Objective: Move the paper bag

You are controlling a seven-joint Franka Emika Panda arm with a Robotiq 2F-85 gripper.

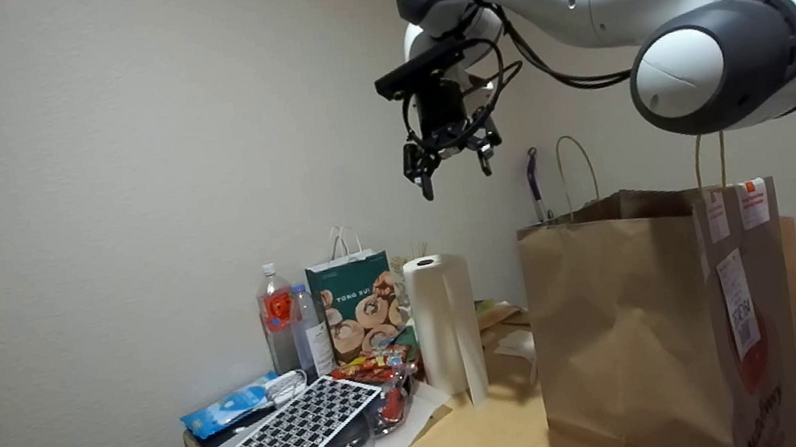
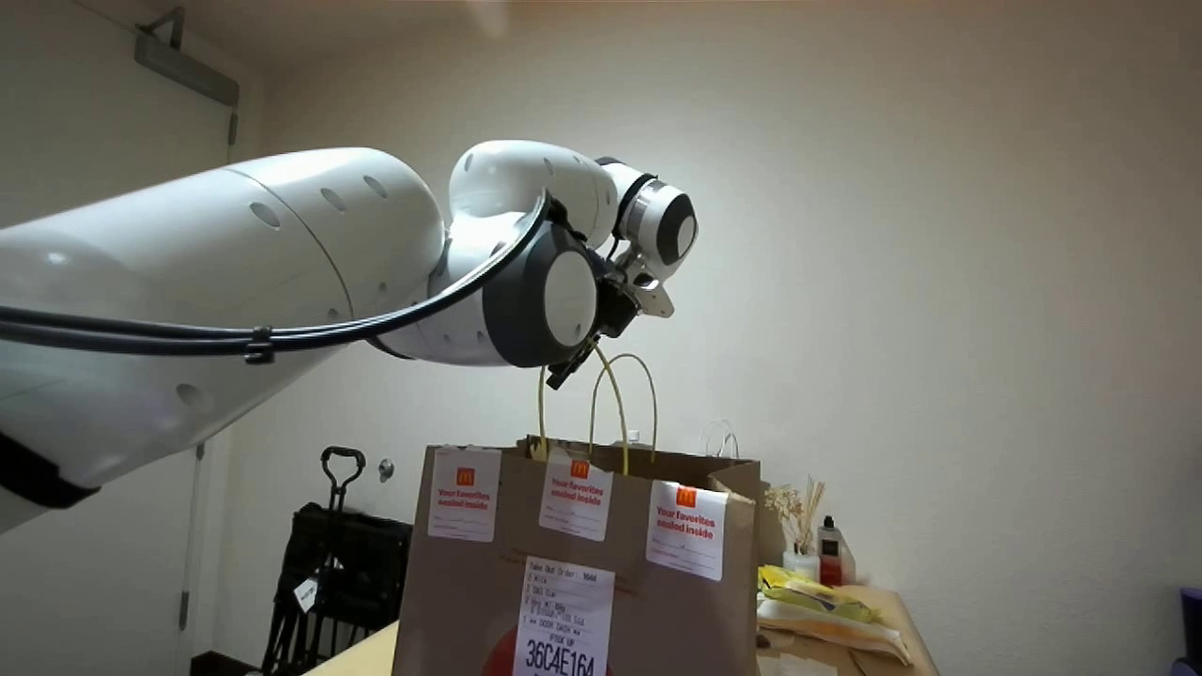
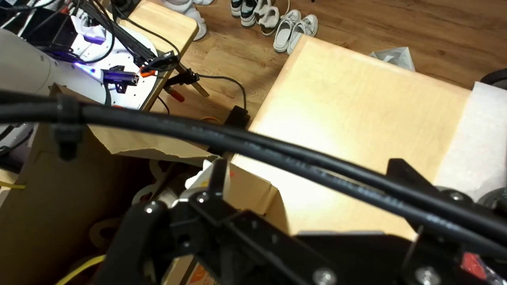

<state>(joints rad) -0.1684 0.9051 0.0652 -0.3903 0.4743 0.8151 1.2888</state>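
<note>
The brown paper bag (image 1: 622,331) stands upright on the table, its mouth unsealed and both twisted handles (image 1: 572,143) raised. White stickers and a receipt mark the face of the paper bag (image 2: 470,591) in an exterior view. My gripper (image 1: 457,177) hangs up and to the left of it there, fingers spread and nothing between them. From the wrist, the paper bag (image 3: 35,221) fills the lower left; one finger (image 3: 218,174) overlaps its rim in the picture, while the opposite finger (image 3: 400,174) lies over bare tabletop. Elsewhere the arm hides most of the gripper.
Left of the bag in an exterior view are a paper towel roll (image 1: 436,323), a green printed bag (image 1: 355,305), bottles (image 1: 278,318) and a checkered board (image 1: 297,438). A thick black cable (image 3: 253,144) crosses the wrist view. An arm joint (image 1: 715,69) sits close above the bag's handles in the picture.
</note>
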